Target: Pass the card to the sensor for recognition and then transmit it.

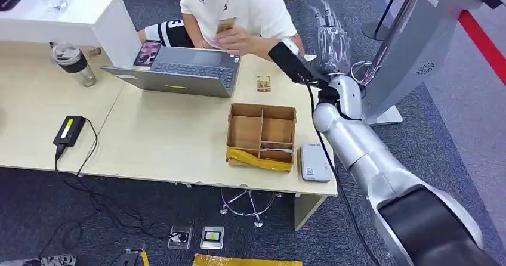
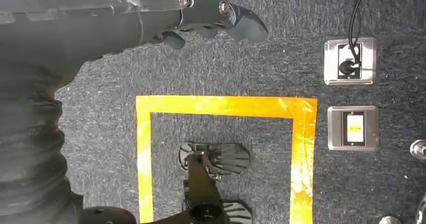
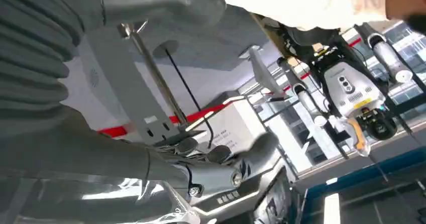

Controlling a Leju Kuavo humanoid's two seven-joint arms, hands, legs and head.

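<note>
A person in a white shirt sits behind the table and holds a tan card (image 1: pixel 225 24) in one hand near their chest. My right hand (image 1: pixel 331 39) is raised past the table's far right corner, fingers stretched upward and holding nothing, a little to the right of the card. In the right wrist view the right hand (image 3: pixel 211 169) is empty, thumb and fingers apart. A white card sensor (image 1: pixel 315 161) lies flat on the table's near right corner, below my right forearm. My left hand (image 2: pixel 211 18) hangs over the carpet with nothing in it.
A cardboard box (image 1: pixel 261 136) with dividers sits left of the sensor. A grey laptop (image 1: pixel 179 69), a small brown object (image 1: pixel 263 83), a bottle (image 1: pixel 74 63) and a power adapter (image 1: pixel 68 130) are on the table. A grey kiosk (image 1: pixel 412 45) stands at the right.
</note>
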